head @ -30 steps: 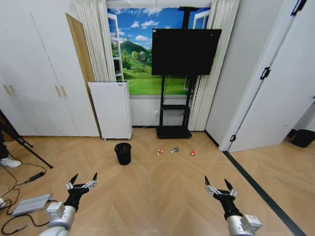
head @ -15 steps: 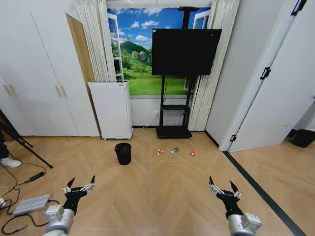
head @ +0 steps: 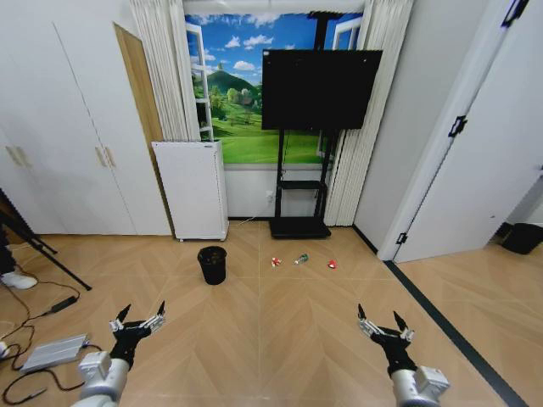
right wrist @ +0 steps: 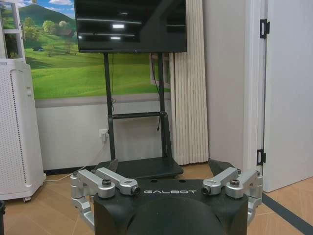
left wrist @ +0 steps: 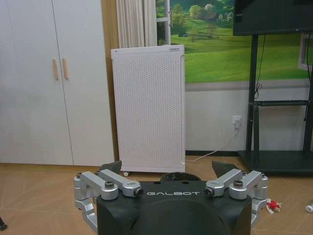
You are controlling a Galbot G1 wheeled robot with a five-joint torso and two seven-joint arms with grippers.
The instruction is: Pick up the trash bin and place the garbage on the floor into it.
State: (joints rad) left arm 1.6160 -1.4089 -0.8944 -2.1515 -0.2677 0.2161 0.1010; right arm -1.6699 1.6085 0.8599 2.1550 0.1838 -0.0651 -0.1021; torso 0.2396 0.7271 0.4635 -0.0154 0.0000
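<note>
The black trash bin [head: 212,264] stands upright on the wood floor, ahead and a little left of centre. To its right the garbage lies in a row: a red-and-white wrapper [head: 276,262], a small greenish bottle [head: 300,259] and a red scrap [head: 332,264]. My left gripper [head: 142,309] hangs open at the lower left, well short of the bin. My right gripper [head: 378,314] is open at the lower right, short of the litter. In the left wrist view the open left gripper [left wrist: 167,169] points at the white air purifier, with the wrapper [left wrist: 274,205] beside it. The right gripper [right wrist: 165,166] faces the TV stand.
A white air purifier [head: 191,191] and a black TV stand [head: 299,225] stand against the far wall. Cables and a grey device [head: 53,352] lie on the floor at the left, near a tripod leg [head: 51,259]. A dark floor strip [head: 441,318] and a dark grey container [head: 519,237] are at the right.
Both grippers have sunk slightly lower in the head view, still open. The bin and the litter have not moved.
</note>
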